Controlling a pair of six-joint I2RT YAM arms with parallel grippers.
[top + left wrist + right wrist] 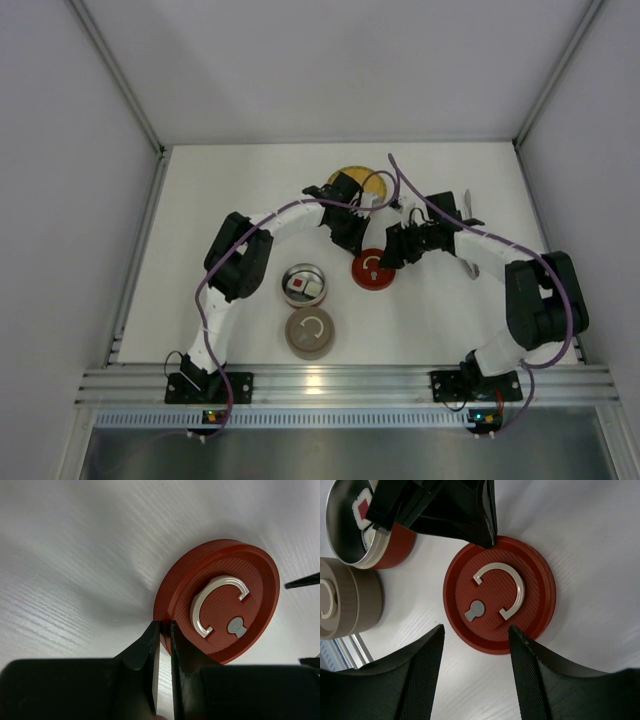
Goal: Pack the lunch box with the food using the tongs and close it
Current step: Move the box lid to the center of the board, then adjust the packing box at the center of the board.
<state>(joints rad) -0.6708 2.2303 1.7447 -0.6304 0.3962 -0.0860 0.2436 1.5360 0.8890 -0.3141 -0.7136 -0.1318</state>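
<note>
- Lunch box (303, 284), top view: round and open, it stands near the middle of the surface, a little to the left, with a white piece of food (299, 287) bearing a red patch inside
- A closed tan container (310, 332) sits just beside it, toward the near edge
- The red lid (373, 269) lies flat just right of the lunch box, and both arms bend in over it
- A yellow woven plate (347, 177) lies toward the far edge, partly hidden by the left arm
- Left wrist view: the left jaws are pressed almost together with only a thin slit between them
- Their tips are at the lid's rim; they nip it
- The lid's silver C-shaped handle (215, 605) faces up
- Right wrist view: the right jaws are spread wide, one on each side of the lid's near rim, clear of it
- The left jaws' tips meet the opposite rim; the lunch box and tan container sit at the left
</note>
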